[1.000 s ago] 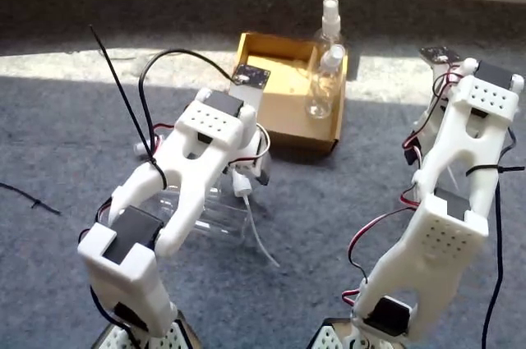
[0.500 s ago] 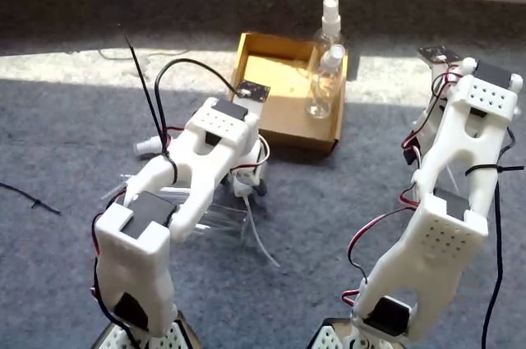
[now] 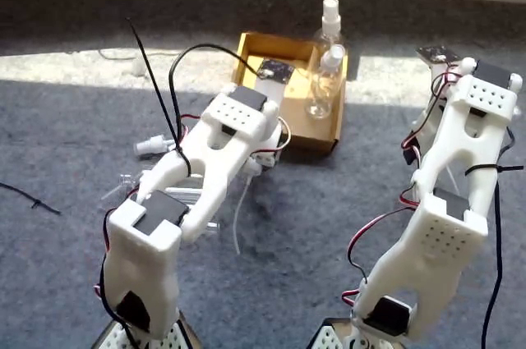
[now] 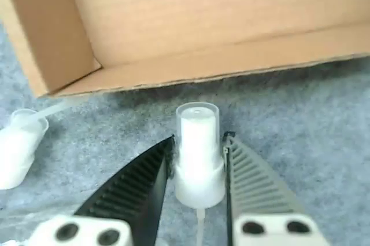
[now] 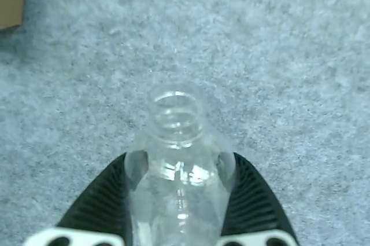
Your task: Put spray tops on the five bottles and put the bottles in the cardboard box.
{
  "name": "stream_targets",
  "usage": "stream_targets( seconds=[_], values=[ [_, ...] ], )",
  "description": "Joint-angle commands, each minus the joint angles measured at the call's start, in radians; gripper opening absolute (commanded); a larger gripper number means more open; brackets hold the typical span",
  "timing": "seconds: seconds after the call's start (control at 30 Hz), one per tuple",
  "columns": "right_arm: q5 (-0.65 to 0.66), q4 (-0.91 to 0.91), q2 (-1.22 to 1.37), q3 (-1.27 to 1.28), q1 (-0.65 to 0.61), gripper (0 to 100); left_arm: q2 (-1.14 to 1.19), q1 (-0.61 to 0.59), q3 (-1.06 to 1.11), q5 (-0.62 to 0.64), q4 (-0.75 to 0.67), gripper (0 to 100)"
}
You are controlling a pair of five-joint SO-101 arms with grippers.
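While the left tool (image 4: 199, 140) grips a white spray top (image 4: 198, 168) just before the cardboard box (image 4: 173, 26), the right tool (image 5: 179, 164) clasps an open-necked clear bottle (image 5: 173, 113) over the grey carpet (image 5: 289, 55); a capped bottle (image 3: 323, 78) stands inside the box.

The left arm (image 3: 205, 160) lies out over the grey carpet (image 3: 329, 218), and its front end is just beside the near wall of the cardboard box (image 3: 306, 139). A thin white tube (image 3: 238, 218) hangs down from that end. Two bottles with spray tops stand at the box's right side. One bottle (image 3: 319, 86) is inside, and the other bottle (image 3: 329, 29) is at the far corner. A loose spray top (image 3: 150, 146) lies on the carpet. Clear bottles (image 3: 123, 186) lie under the left arm. The right arm (image 3: 456, 176) stands well apart from the box.
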Motion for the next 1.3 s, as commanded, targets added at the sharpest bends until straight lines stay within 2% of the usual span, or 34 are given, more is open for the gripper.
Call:
stream_targets(
  seconds=[0.0, 0.1, 0.2, 0.3, 0.57, 0.7, 0.8, 0.87, 0.97, 1.03, 1.17, 1.27],
  values=[
    [0.006, 0.010, -0.064, -0.093, -0.010, 0.4, -0.013, 0.033, -0.278, -0.049, 0.181, 7],
    [0.006, 0.010, -0.131, -0.151, -0.010, 0.4, -0.013, 0.053, -0.515, -0.120, 0.334, 7],
    [0.006, 0.013, -0.225, -0.189, -0.010, 0.4, -0.013, 0.059, -0.788, -0.124, 0.482, 7],
    [0.006, 0.038, -0.328, -0.199, -0.027, 0.4, -0.065, 0.044, -0.905, -0.124, 0.506, 7],
    [0.006, 0.050, -0.556, -0.194, -0.157, 0.4, -0.444, -0.027, -0.645, -0.124, 0.506, 7],
    [0.006, 0.051, -0.605, -0.189, -0.305, 0.4, -0.644, -0.156, -0.470, -0.126, 0.506, 7],
    [-0.002, 0.079, -0.610, -0.189, -0.466, 0.4, -0.776, -0.272, -0.389, -0.187, 0.506, 7],
    [-0.117, 0.081, -0.610, -0.189, -0.565, 0.4, -0.855, -0.337, -0.360, -0.224, 0.506, 7],
    [-0.466, 0.074, -0.610, -0.193, -0.671, 0.4, -0.944, -0.430, -0.346, -0.261, 0.506, 7],
    [-0.595, 0.070, -0.601, -0.185, -0.725, 0.4, -0.969, -0.478, -0.344, -0.269, 0.506, 7],
    [-0.577, -0.050, -0.624, -0.030, -0.805, 0.4, -0.969, -0.527, -0.331, -0.270, 0.506, 7],
    [-0.578, -0.196, -0.694, 0.179, -0.835, 0.4, -0.970, -0.527, -0.278, -0.270, 0.506, 7]
  ],
)
